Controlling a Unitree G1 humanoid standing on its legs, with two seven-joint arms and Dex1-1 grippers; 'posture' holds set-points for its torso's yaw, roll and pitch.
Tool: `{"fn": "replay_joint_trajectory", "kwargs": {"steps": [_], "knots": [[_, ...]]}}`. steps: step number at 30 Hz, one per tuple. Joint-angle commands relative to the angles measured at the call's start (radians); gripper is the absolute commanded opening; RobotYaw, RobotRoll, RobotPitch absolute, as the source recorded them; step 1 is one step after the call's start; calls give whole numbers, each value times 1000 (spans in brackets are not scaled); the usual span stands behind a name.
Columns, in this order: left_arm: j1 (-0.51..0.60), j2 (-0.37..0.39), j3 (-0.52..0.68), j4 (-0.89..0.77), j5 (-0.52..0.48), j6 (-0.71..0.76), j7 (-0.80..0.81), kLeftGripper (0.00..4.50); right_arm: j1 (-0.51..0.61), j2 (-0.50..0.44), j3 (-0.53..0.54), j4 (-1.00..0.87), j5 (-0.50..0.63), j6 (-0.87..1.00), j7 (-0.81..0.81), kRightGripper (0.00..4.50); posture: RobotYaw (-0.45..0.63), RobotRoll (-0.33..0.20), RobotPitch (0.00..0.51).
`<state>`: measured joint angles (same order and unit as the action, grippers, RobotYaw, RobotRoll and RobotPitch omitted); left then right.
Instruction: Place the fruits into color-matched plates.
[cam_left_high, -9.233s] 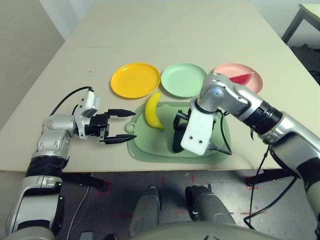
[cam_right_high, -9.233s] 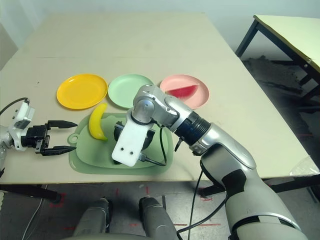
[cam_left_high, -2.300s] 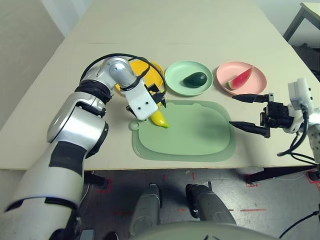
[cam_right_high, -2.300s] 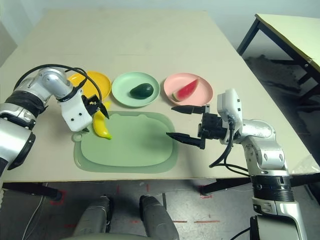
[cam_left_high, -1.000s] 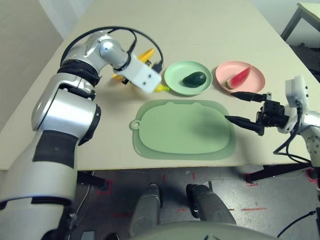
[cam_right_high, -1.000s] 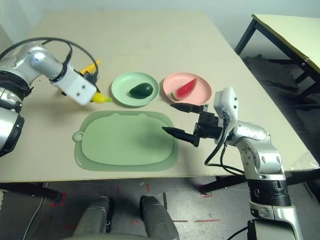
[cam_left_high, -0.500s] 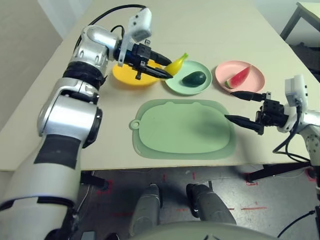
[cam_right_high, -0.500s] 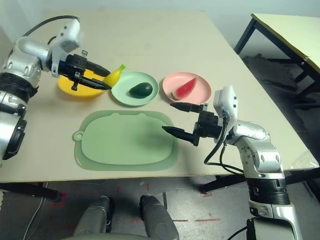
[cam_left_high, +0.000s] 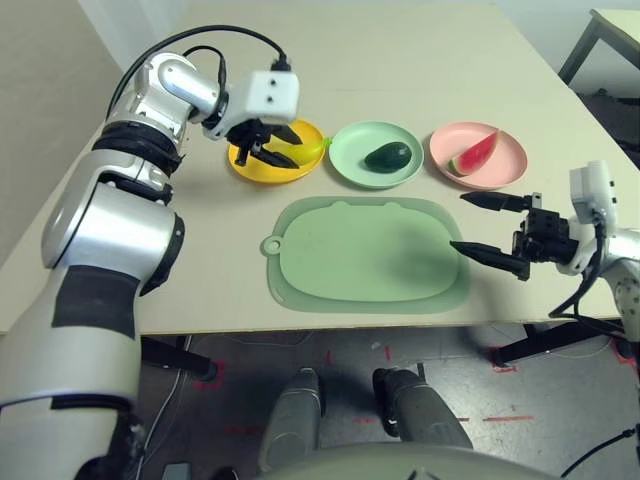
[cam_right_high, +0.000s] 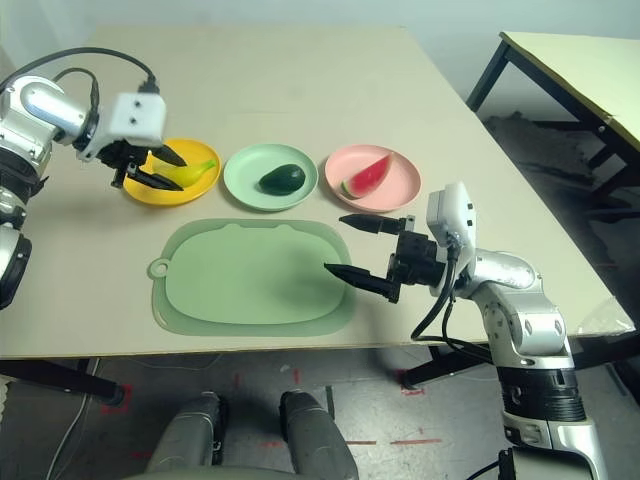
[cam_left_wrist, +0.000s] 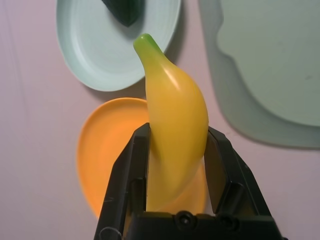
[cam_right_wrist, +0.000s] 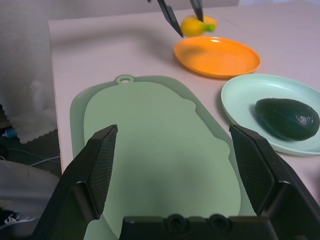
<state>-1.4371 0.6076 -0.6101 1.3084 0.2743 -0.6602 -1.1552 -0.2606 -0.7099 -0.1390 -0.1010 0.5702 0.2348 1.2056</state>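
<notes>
The banana (cam_left_wrist: 175, 130) is held tight in the left claw (cam_left_high: 268, 150), just over the yellow plate (cam_left_high: 258, 168). The avocado (cam_left_high: 389, 156) is seen lying in the green plate (cam_left_high: 350, 160). The watermelon (cam_left_high: 474, 153) is seen in the pink plate (cam_left_high: 505, 165). The right claw (cam_left_high: 487, 227) is held wide open and empty beside the green mat (cam_left_high: 370, 255) on the counter (cam_left_high: 400, 60).

Three plates in a row behind the mat (cam_left_high: 370, 255), banana (cam_left_high: 300, 152) over the left plate (cam_left_high: 250, 168), avocado (cam_left_high: 389, 156) in the middle plate (cam_left_high: 345, 160), watermelon wedge (cam_left_high: 476, 153) in the right plate (cam_left_high: 500, 170)
</notes>
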Motion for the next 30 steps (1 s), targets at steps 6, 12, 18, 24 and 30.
{"fn": "replay_joint_trajectory", "kwargs": {"steps": [6,12,18,24,30], "knots": [[21,-26,-18,44,215,-14,187,1606,11,-2,-9,-27,3,15,-40,4500,-157,0,137],[49,-11,-18,62,311,53,314,1606,17,-8,-10,-36,7,21,-52,4500,-164,0,138],[75,-11,17,70,343,108,398,2365,26,-15,-12,-48,10,28,-55,4500,-167,0,144],[78,-16,34,67,345,93,411,4328,30,-22,-12,-56,12,35,-52,4500,-161,0,147],[73,-11,84,63,313,79,390,4471,28,-22,-12,-58,14,40,-53,4500,-152,0,144]]}}
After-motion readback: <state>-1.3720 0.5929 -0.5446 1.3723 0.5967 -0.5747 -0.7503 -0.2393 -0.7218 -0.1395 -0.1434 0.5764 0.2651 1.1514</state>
